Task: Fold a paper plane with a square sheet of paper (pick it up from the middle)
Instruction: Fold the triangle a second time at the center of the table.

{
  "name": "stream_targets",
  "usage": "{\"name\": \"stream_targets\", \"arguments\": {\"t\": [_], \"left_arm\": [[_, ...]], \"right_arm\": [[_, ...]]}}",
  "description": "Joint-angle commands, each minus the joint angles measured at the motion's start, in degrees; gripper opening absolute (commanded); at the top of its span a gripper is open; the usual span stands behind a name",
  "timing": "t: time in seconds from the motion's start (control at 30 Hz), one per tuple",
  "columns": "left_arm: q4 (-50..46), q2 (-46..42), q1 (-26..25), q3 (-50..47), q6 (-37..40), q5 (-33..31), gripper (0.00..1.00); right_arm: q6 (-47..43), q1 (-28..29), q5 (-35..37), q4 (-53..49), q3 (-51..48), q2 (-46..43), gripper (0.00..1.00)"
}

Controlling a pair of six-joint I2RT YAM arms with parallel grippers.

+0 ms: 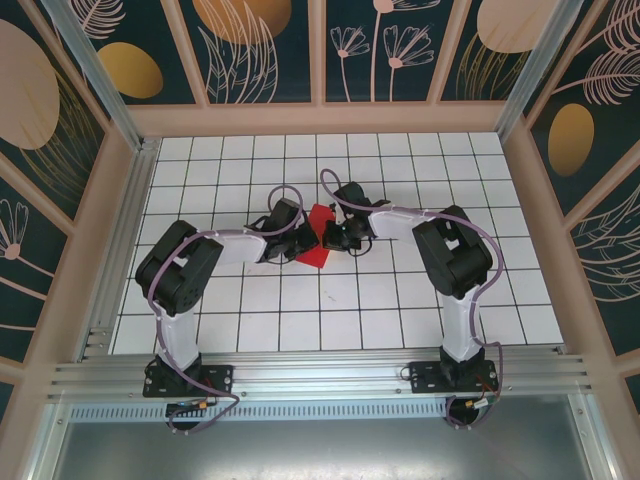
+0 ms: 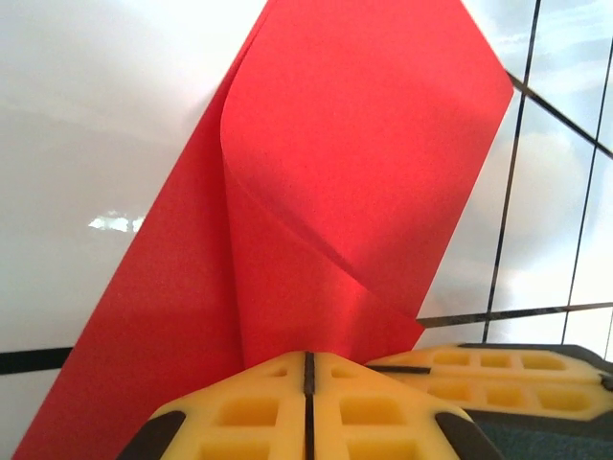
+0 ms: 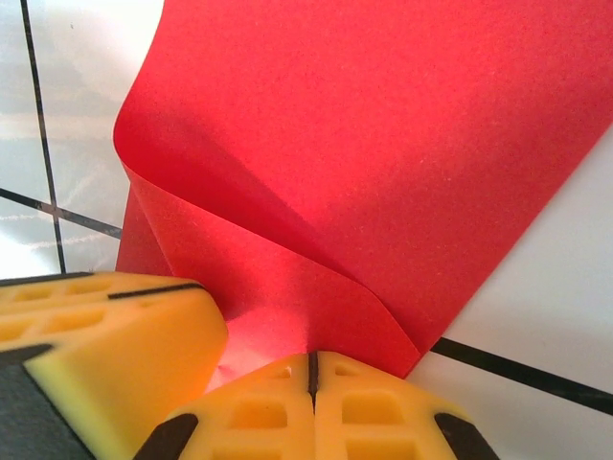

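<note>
Jaws of left gripper (image 2: 308,372): yellow pads pressed flat together with only a thin dark seam between, pinching the near edge of the red paper (image 2: 364,144) at bottom centre of the left wrist view.

Jaws of right gripper (image 3: 312,372): likewise closed, nipping the same paper at bottom centre of the right wrist view. Pads of the two sets just beside each other, one set edging into the other's lower corner in each wrist view.

Location of red paper: centre of the overhead frame (image 1: 316,238), between both sets of fingertips, on the white gridded table (image 1: 400,300). Rising from the pinch as a soft rolled flap, curled over at upper left in both close views, not pressed into a sharp crease.

Handling, as judged: very light, thin and limp; bends under its own weight and springs back unless pressed flat. Likely to slide on the glossy tabletop. Creases for good and tears readily if the two grips pull apart. Best taken by a shallow pinch on a raised fold or free edge near the middle, both grips moving together.

Hidden or unclear: strip of paper inside the pads; depth of each bite; top of the sheet cut off by the upper frame edge; outline largely covered by both wrists overhead; number of folds made not countable; lower layer lying on or lifted off the table not decidable.
</note>
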Motion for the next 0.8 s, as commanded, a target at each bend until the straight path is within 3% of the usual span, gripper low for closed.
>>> {"name": "stream_targets", "arguments": {"t": [0.0,0.77], "left_arm": [[0.8,-0.2,0.5,1.9,-0.8,1.2,0.13],[-6.0,4.0,1.2,4.8,0.8,-6.5,0.09]], "right_arm": [[-1.8,0.3,2.9,-3.3,-1.9,4.4,0.00],[-1.7,-0.3,2.5,-3.0,-1.3,4.4,0.00]]}}
